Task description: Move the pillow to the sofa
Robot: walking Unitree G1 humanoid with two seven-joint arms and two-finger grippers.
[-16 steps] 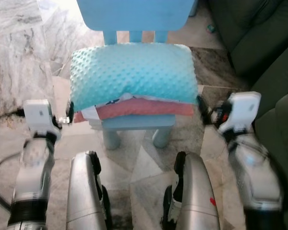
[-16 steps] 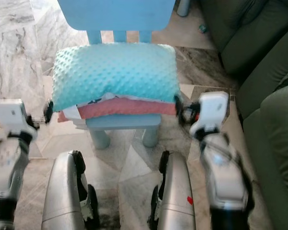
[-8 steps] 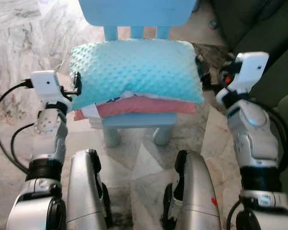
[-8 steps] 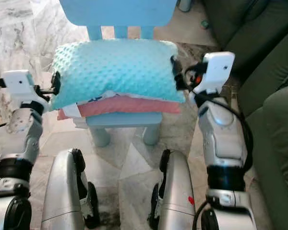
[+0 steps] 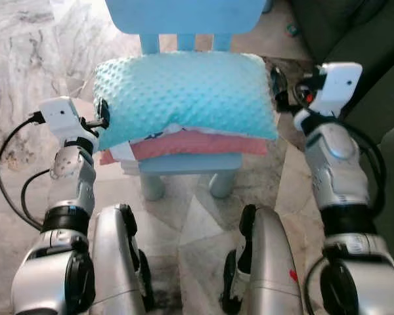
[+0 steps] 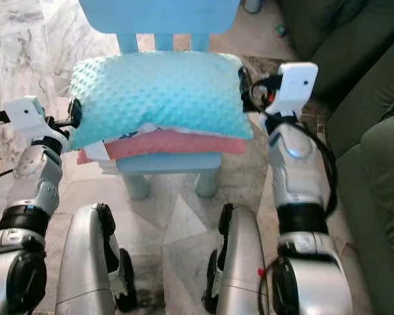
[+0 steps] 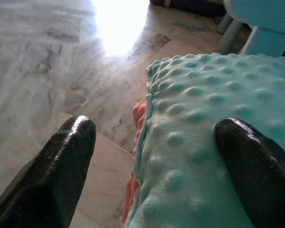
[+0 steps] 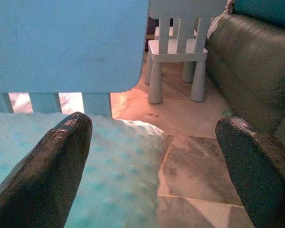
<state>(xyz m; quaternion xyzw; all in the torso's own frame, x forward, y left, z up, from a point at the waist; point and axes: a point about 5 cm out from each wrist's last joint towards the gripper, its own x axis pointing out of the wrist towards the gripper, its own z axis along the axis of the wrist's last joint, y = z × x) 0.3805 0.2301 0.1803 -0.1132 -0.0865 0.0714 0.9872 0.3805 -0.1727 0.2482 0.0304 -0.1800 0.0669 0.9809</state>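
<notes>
- We are looking down at a bumpy teal pillow point(image 5: 184, 95) that is lying on the seat of a small blue chair point(image 5: 187, 164) in the upper middle of the head views.
- A pink layer point(image 5: 197, 144) is peeking out under the pillow's near edge; most of it is covered, so we cannot tell what it is.
- The top of the chair back is running off the upper edge of the frame.
- Our left gripper point(image 7: 154, 142) is sitting at the pillow's left end, at middle left of the frame. Its fingers are spread wide, one black finger point(image 7: 249, 166) resting on the bumpy top and the other out over the floor.
- Our right gripper point(image 8: 152, 156) is sitting at the pillow's right end, at upper right. Its fingers are spread wide too, one over the pillow's corner and one over the marble floor point(image 8: 194, 161); we cannot tell if they are touching the pillow.
- The dark green sofa point(image 6: 374, 98) is filling the right side, cut off by the edge.
- A second small chair point(image 8: 175, 52) is standing beside the sofa in the right wrist view.
- Something small and green point(image 5: 290, 29) is lying on the floor at the top right, too tiny to make out.
</notes>
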